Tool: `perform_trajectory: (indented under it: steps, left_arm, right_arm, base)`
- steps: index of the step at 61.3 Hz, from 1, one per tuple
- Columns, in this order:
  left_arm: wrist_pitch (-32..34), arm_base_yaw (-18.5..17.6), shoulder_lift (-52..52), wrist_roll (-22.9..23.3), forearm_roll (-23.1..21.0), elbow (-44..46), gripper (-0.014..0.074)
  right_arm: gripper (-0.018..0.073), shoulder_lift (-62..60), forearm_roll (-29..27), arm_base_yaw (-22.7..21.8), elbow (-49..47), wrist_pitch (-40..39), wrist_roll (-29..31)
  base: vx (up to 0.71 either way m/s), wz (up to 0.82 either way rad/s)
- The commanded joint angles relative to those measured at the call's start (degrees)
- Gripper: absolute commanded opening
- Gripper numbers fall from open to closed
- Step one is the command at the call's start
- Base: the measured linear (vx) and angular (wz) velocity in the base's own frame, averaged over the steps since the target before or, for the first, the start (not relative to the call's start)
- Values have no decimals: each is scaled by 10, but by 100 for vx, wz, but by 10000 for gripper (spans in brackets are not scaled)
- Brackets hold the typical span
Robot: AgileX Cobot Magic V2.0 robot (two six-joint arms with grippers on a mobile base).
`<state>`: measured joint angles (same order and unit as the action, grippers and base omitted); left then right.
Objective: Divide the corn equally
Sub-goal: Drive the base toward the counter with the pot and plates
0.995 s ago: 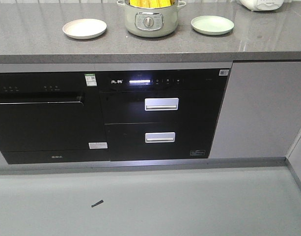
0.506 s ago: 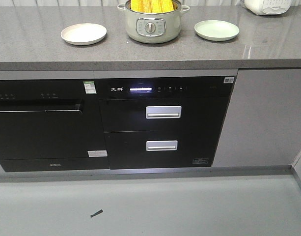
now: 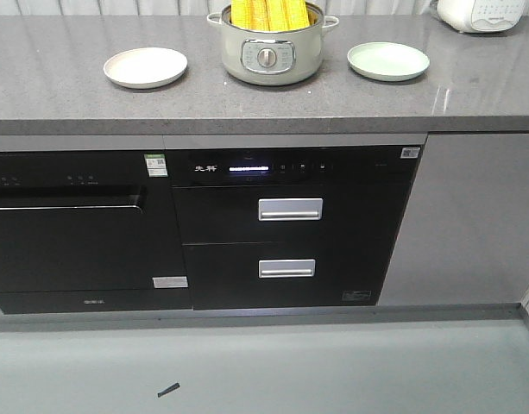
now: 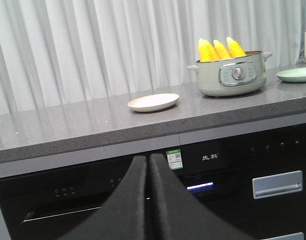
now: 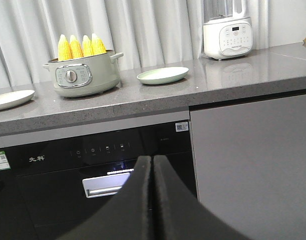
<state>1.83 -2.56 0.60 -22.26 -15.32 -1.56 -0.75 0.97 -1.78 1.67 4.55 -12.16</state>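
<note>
Several yellow cobs of corn (image 3: 266,12) stand upright in a pale green electric pot (image 3: 271,53) at the back middle of the grey countertop (image 3: 247,99). A cream plate (image 3: 145,66) lies left of the pot and a pale green plate (image 3: 387,60) right of it. The corn (image 4: 220,49) and pot show at upper right in the left wrist view, and the corn (image 5: 81,45) at upper left in the right wrist view. My left gripper (image 4: 148,159) and right gripper (image 5: 152,159) are both shut, empty, and low in front of the black cabinet fronts, far from the pot.
Under the counter are a black dishwasher (image 3: 74,224) and a black drawer unit with two silver handles (image 3: 290,209). A white blender appliance (image 5: 226,32) stands at the counter's right end. White curtains (image 4: 118,45) hang behind. A small dark scrap (image 3: 168,391) lies on the grey floor.
The front view has shifted: counter, pot and plates sit lower and slightly rightward in frame, and more of the corn shows. Nothing on the counter has moved.
</note>
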Motion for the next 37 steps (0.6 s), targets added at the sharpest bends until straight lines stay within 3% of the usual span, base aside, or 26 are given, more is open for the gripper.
perform_trajectory:
  steps: [1,37]
  left_arm:
    - [43,1,9,2,-1,-2,-7]
    - [43,1,9,2,-1,-2,-7]
  right_arm:
    - [-4,3,4,-4,4,-46,4]
    - [-4,3,4,-4,4,-46,4]
  base:
    - [9,0]
    - [10,0]
